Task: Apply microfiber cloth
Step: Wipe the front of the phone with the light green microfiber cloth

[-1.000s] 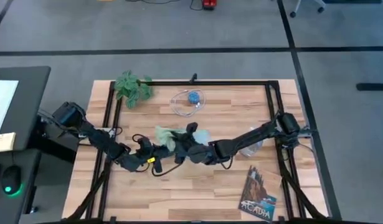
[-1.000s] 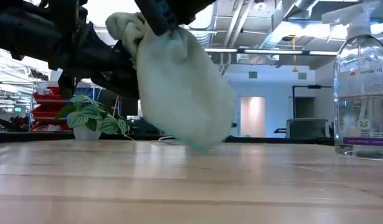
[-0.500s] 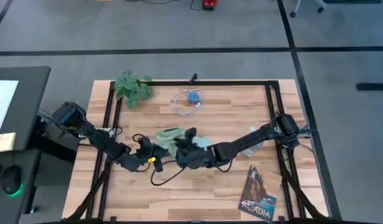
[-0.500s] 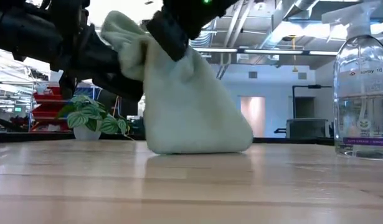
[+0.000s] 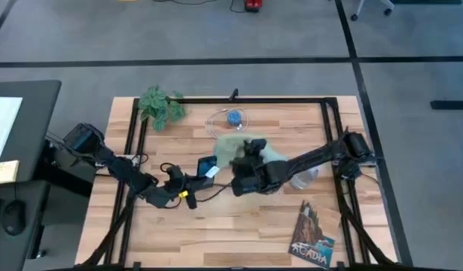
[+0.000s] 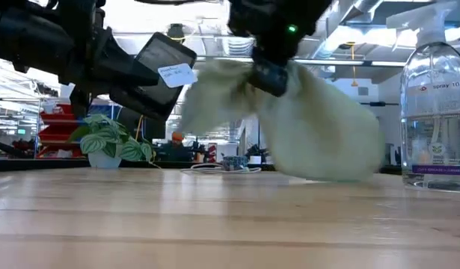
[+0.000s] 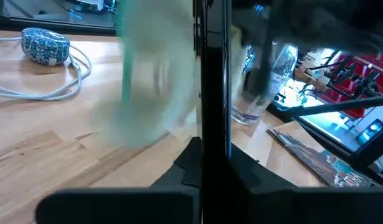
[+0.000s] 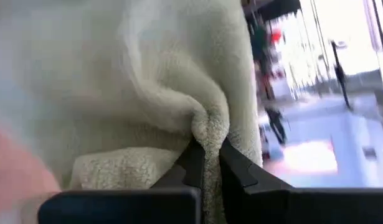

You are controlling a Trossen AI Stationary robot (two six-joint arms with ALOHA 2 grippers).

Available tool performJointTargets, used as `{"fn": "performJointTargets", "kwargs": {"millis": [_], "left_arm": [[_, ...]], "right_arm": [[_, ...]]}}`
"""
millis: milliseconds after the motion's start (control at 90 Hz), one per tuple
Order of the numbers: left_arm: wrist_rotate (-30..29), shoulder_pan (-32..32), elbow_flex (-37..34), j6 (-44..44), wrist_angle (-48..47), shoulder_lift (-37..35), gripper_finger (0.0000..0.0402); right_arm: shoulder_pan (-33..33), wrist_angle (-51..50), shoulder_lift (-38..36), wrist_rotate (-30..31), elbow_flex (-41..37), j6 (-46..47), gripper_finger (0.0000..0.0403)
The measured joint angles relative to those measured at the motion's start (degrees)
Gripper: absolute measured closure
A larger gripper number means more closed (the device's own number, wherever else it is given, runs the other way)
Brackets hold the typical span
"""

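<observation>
My right gripper (image 5: 250,162) (image 8: 207,163) is shut on the pale green microfiber cloth (image 5: 237,145) (image 6: 319,131) above the table's middle. The cloth hangs bunched below it, just right of the black phone (image 5: 207,167) (image 6: 164,61), which carries a white label. My left gripper (image 5: 193,179) (image 7: 210,158) is shut on the phone and holds it up, tilted, clear of the table. In the left wrist view the phone (image 7: 213,74) shows edge-on as a dark bar, with the blurred cloth (image 7: 154,81) beyond it. The cloth does not cover the phone. My left gripper pinches the phone's lower end (image 7: 211,134) between its two fingers, coming from the table's left. The phone stands tilted above the fingers, lifted clear of the table. My right gripper pinches a gathered fold (image 8: 207,127) of the cloth between its two fingers, several layers together. The fingers come from above. The cloth hangs slack below them; whether its lower end touches the table I cannot tell.
A clear spray bottle (image 6: 437,104) (image 5: 306,177) stands right of the cloth. A leafy plant (image 5: 160,105) sits at the far left, a cable coil with a blue round thing (image 5: 233,118) at the far middle, a booklet (image 5: 312,235) near right.
My right gripper has carried the cloth off the phone: first it sank until the cloth's lower end lay on the table, then it went toward the table's right and far edges. The cloth swings below it. The phone, covered before, now shows bare in my still left gripper.
</observation>
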Motion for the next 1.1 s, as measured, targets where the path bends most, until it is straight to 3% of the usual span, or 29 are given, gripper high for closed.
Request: {"fn": "performJointTargets", "kwargs": {"millis": [111,311,400,467,578,689,889,1100], "left_arm": [[-0.4,0.0,0.0,0.4,0.0,0.0,0.0399],[-1.3,0.0,0.0,0.5,-0.1,0.0,0.0399],[-1.4,0.0,0.0,0.9,-0.1,0.0,0.0399],[-1.4,0.0,0.0,1.0,-0.1,0.0,0.0399],[-1.4,0.0,0.0,2.1,0.2,0.0,0.0399],[-2.0,-0.6,0.0,4.6,0.3,-1.6,0.0398],[-4.5,-2.3,0.0,11.1,-1.3,-8.1,0.0398],[-9.2,-4.1,0.0,12.7,-15.4,-20.0,0.0399]], "right_arm": [[-0.8,-6.6,-4.0,0.4,0.0,6.4,0.0403],[1.1,-3.8,-9.2,-0.4,0.1,3.0,0.0403],[2.0,-3.1,-9.8,-3.3,0.1,1.7,0.0403],[2.5,-3.5,-9.5,-8.9,0.1,1.2,0.0403],[2.8,-3.6,-7.4,-21.3,0.0,1.2,0.0403],[2.9,-5.5,-2.4,-28.2,-0.4,0.1,0.0403],[3.4,-5.2,6.7,-33.5,-0.4,-3.2,0.0403],[4.9,1.7,10.8,-37.8,-0.4,-6.1,0.0403]]}}
